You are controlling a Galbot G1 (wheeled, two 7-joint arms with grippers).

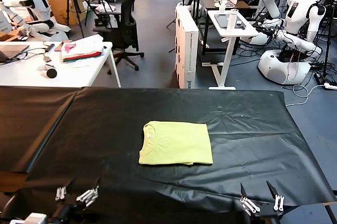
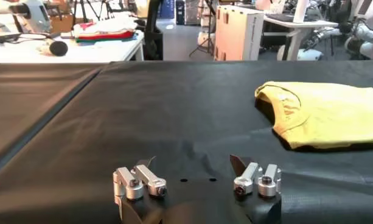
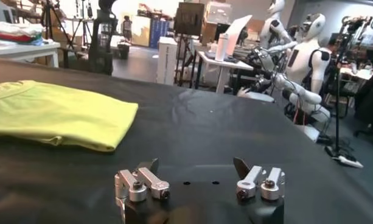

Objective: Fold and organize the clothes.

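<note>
The lime yellow-green T-shirt (image 1: pixel 176 143) lies folded into a flat rectangle in the middle of the black-covered table (image 1: pixel 253 129), neck to the left. It also shows in the left wrist view (image 2: pixel 323 114) and in the right wrist view (image 3: pixel 55 113). My left gripper (image 1: pixel 78 192) is open and empty at the table's near left edge, well short of the shirt; it shows in its own wrist view (image 2: pixel 196 173). My right gripper (image 1: pixel 259 194) is open and empty at the near right edge; it shows in its own wrist view (image 3: pixel 198 175).
A white desk (image 1: pixel 31 71) behind the table at the left carries a white-pink-red cloth pile (image 1: pixel 81 49) and cables. A black office chair (image 1: pixel 124 23), a white cabinet (image 1: pixel 186 45), a small white table (image 1: pixel 227 29) and other robots (image 1: pixel 295 29) stand beyond the far edge.
</note>
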